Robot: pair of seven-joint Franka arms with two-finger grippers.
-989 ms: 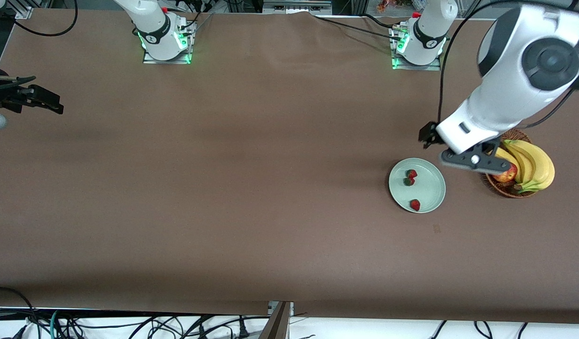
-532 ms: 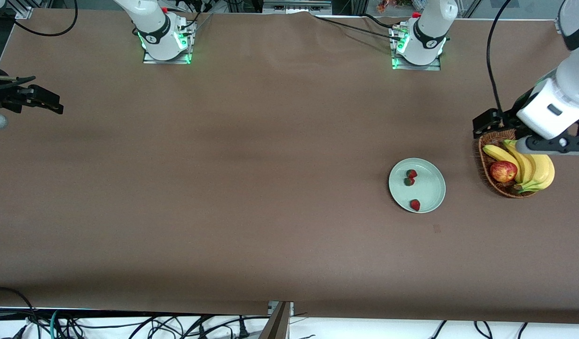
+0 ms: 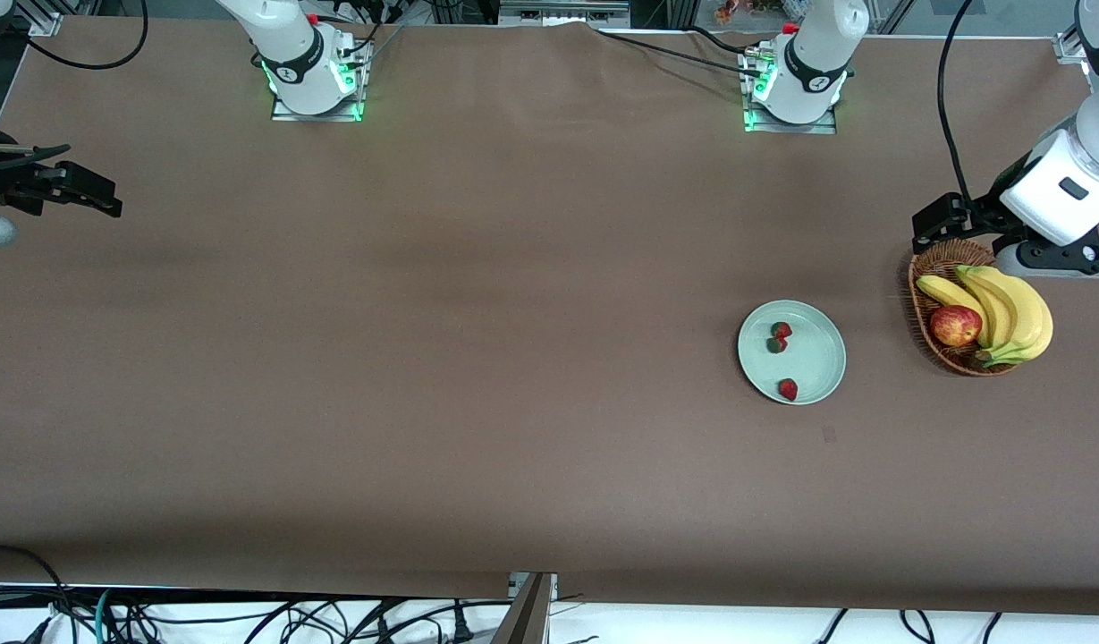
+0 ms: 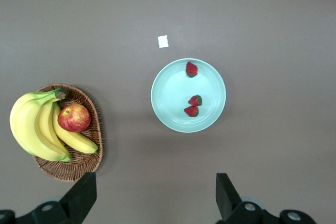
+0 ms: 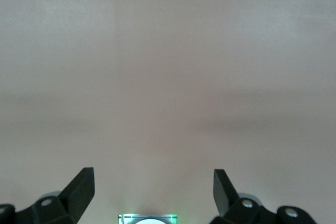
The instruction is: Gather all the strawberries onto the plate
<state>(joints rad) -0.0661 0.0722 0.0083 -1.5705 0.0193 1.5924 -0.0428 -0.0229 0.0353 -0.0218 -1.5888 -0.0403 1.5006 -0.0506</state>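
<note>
The pale mint-green plate (image 3: 817,358) lies on the brown table toward the left arm's end. All three strawberries lie in it: two close together (image 3: 781,330) (image 3: 776,344) and one (image 3: 788,389) by the rim nearer the front camera. The left wrist view shows the plate (image 4: 173,93) with the berries (image 4: 191,68) (image 4: 195,100) (image 4: 191,111) from high above. My left gripper (image 3: 1050,261) is open and empty (image 4: 155,183), up in the air by the basket. My right gripper (image 3: 88,199) is open and empty (image 5: 152,179) and waits at the right arm's end of the table.
A brown wicker basket (image 3: 938,268) beside the plate holds a bunch of bananas (image 3: 1014,309) and a red apple (image 3: 955,326). A small pale mark (image 4: 163,41) lies on the table near the plate, nearer the front camera.
My left arm has swung away from between the plate and the basket toward the left arm's end of the table. The strawberries, the plate and the right arm have not moved.
</note>
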